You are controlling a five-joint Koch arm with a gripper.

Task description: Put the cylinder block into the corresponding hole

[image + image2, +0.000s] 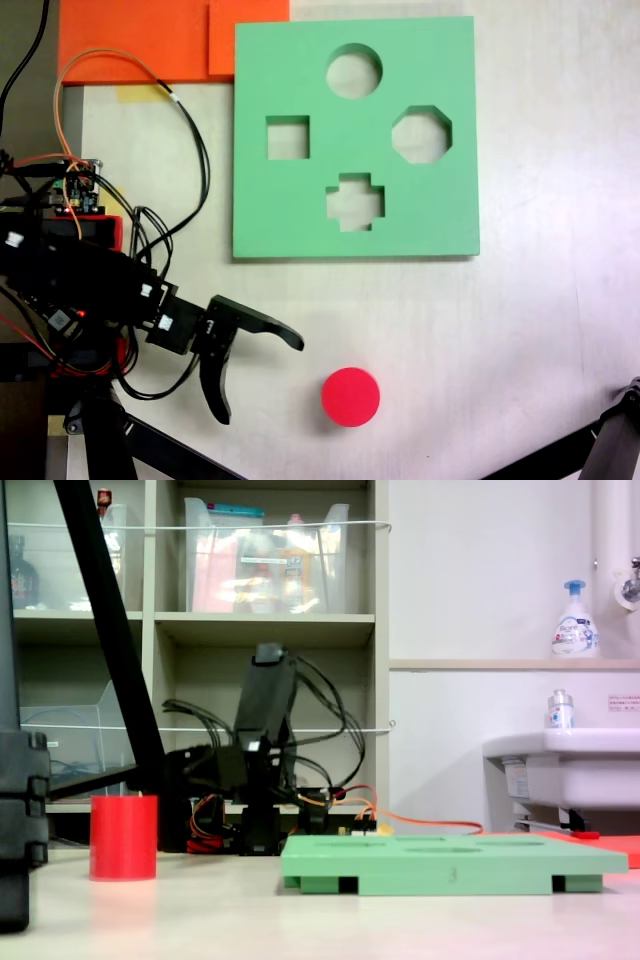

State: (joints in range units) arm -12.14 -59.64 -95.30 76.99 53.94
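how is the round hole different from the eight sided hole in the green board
The round hole has a smooth curved edge; the eight-sided hole has straight edges with cut corners. In the first exterior view the round hole sits near the green board's top edge, the eight-sided hole lower and further right. Both are empty and look similar in width.
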